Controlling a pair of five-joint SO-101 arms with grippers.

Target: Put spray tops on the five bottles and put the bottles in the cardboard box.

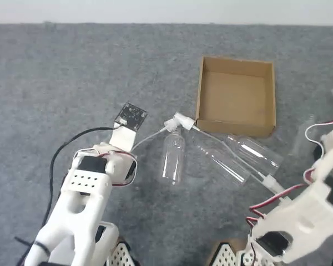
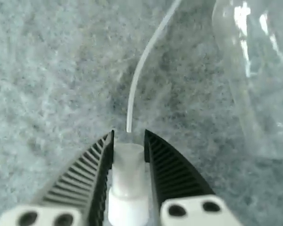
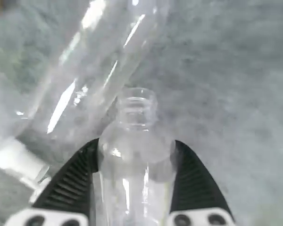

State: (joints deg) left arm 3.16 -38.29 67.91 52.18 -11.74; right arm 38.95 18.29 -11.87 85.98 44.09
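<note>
The spray top [image 2: 127,174], head end leading, is clamped in the left gripper [image 2: 129,137]. The right gripper [image 3: 137,147] grasps 1 open-necked bottle [image 3: 134,110]. Step: capping. Next move: probably thread tube into neck. The cardboard box [image 1: 235,127] holds 0 bottles.

Clear bottles [image 1: 173,158] lie beside the cardboard box [image 1: 236,126].

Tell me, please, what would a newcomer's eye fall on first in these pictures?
First the left gripper, shut on a white spray top with another top's thin tube ahead of it on the grey table, and the right gripper, shut on a clear bottle with an open neck. Then the open cardboard box at the table's far side, with loose bottles lying on their sides just before it.
</note>
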